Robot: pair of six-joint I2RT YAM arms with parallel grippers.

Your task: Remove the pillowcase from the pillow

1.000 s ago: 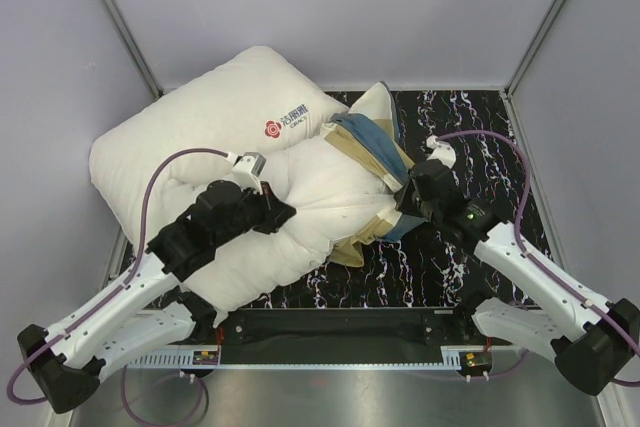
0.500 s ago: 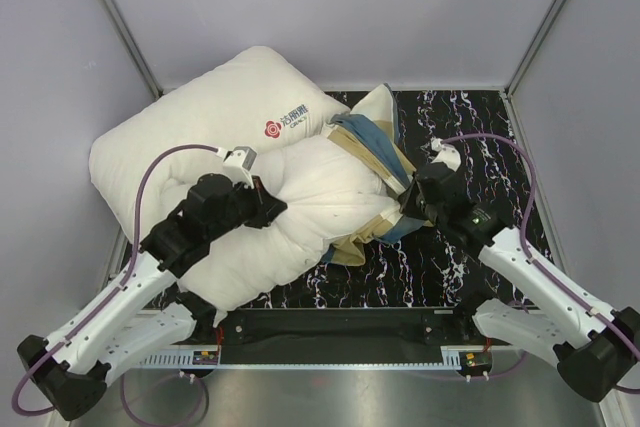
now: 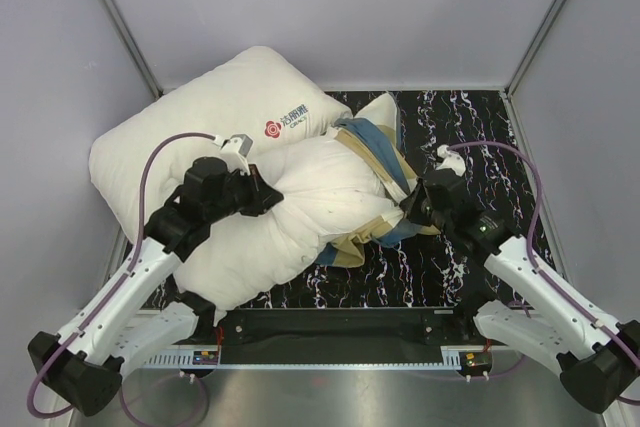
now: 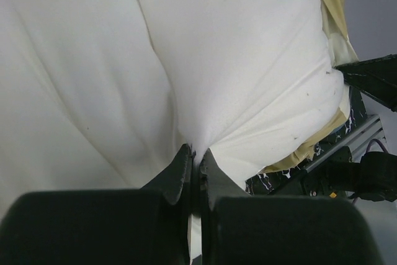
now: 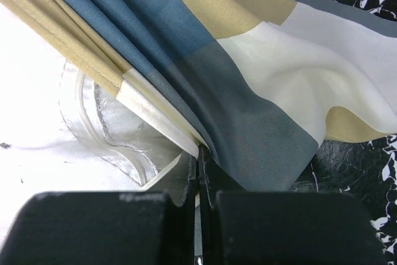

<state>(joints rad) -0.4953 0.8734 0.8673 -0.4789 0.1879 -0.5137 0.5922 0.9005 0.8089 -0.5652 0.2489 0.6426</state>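
The plain off-white pillow [image 3: 300, 217] lies across the middle of the table, mostly bare. The checked teal, tan and cream pillowcase [image 3: 375, 162] is bunched over its right end. My left gripper [image 3: 262, 197] is shut on a pinch of the pillow's fabric [image 4: 198, 60], which puckers toward the jaws [image 4: 195, 153]. My right gripper [image 3: 408, 209] is shut on the pillowcase edge [image 5: 248, 116] by its zip [image 5: 80, 100], with the folds fanning out from the jaws [image 5: 200, 152].
A second white pillow with a red logo [image 3: 200, 117] lies at the back left, partly under the bare pillow. Black marbled tabletop [image 3: 470, 127] shows at the right. Grey walls close in behind and on both sides.
My left gripper has pulled the pillow leftward and a little back. My right gripper has barely moved, and the pillowcase looks much the same.
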